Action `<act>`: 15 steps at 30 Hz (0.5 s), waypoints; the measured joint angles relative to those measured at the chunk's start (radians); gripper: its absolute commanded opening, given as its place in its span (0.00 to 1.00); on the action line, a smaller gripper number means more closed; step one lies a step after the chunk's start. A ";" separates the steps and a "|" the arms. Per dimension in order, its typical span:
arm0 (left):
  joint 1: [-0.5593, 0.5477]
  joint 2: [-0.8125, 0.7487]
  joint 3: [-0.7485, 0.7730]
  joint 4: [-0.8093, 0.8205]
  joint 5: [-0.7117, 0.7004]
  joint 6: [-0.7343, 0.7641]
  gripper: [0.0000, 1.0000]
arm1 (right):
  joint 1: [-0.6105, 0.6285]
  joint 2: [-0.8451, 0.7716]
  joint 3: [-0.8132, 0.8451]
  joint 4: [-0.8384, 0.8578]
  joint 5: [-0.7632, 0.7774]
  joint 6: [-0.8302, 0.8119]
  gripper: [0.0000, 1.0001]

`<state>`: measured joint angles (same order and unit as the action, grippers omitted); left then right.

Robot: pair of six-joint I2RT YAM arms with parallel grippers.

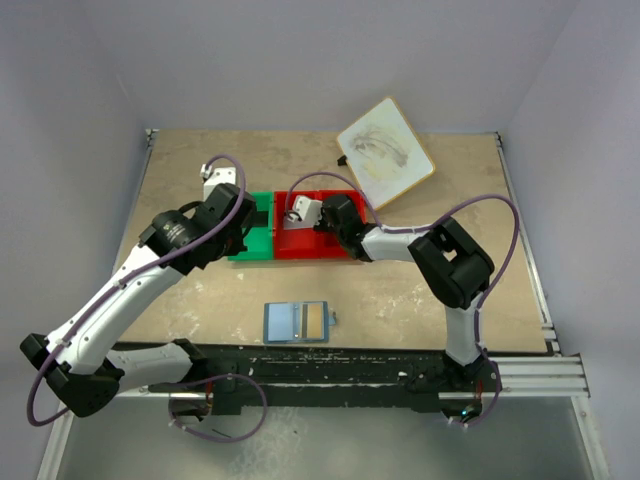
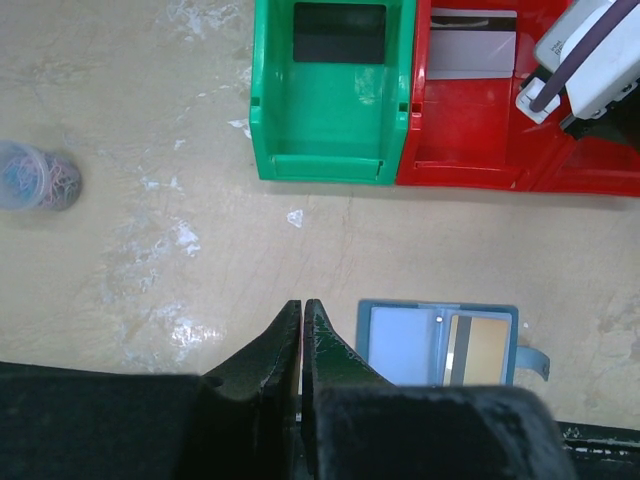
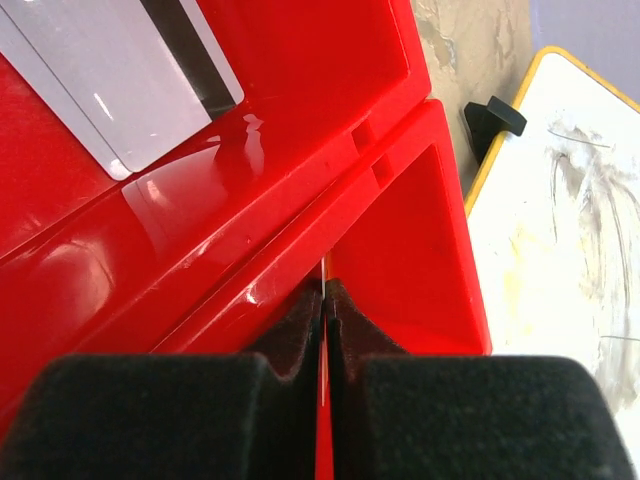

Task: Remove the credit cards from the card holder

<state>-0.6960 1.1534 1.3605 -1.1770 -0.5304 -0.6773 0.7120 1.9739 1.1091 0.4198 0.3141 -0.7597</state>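
The red bin (image 3: 300, 150) is glossy plastic, mirroring highlights; the green bin (image 2: 330, 110) is smooth plastic too. The desk (image 2: 150, 230) looks matt, scuffed and smeared white. The grey-white card (image 3: 110, 80) has a soft sheen.

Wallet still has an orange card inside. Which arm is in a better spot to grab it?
Probably the left. In its own view the open wallet, with the orange card, lies right by its shut fingers. The right fingers, also shut, are low over the red bins, facing away.
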 measured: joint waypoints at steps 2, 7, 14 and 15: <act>0.000 -0.003 0.000 0.000 0.000 0.000 0.00 | -0.001 0.001 0.001 0.000 -0.004 0.000 0.08; 0.000 -0.005 -0.001 0.000 0.000 0.001 0.00 | -0.006 0.000 0.002 0.002 -0.031 0.013 0.22; 0.000 -0.011 -0.001 0.000 0.000 0.006 0.00 | -0.017 -0.017 0.002 -0.029 -0.082 0.043 0.25; 0.000 -0.012 -0.001 0.001 -0.001 0.006 0.00 | -0.018 -0.020 0.002 -0.033 -0.089 0.050 0.25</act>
<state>-0.6960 1.1412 1.3594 -1.1763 -0.5312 -0.6708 0.6941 1.9537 1.1107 0.3870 0.2249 -0.7101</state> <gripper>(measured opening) 0.002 0.246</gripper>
